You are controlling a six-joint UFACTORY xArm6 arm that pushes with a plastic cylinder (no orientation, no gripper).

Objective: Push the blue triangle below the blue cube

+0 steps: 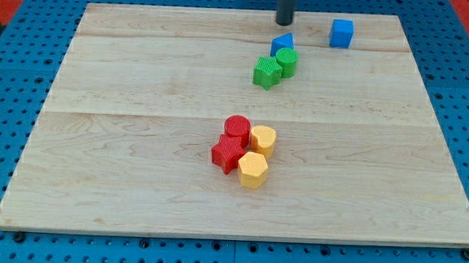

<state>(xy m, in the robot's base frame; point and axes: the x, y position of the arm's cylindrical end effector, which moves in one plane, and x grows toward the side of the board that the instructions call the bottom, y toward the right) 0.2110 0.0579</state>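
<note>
Wood board [139, 143] fills most of the view, pale and planked, lying on a blue perforated surface [14, 98] that shows around its edges.

Going from the view's left, the first blocks I meet sit a little below the board's middle: a red star-like block [228, 154] with a red cylinder [236, 127] touching it on the upper side. Packed against their right are two yellow blocks, a heart beside the red cylinder and a hexagon [253, 169] lower down, beside the red star. All four are pressed into one cluster.

Further up and slightly right is a second cluster. A green star-like block [266, 72] sits at its left, a green cylinder [287, 62] touches it on the right, and the blue triangle [282, 44] rests just above the green cylinder, touching or nearly touching it.

My tip [284, 23] stands near the board's top edge, just above the blue triangle and apart from it by a narrow strip of bare wood. I have no jaws to open or close, only the dark rod, and it is holding nothing.

Farthest right is the blue cube [342, 33], alone near the top edge, level with my tip and well to its right. The blue triangle lies to the cube's left and slightly lower.
</note>
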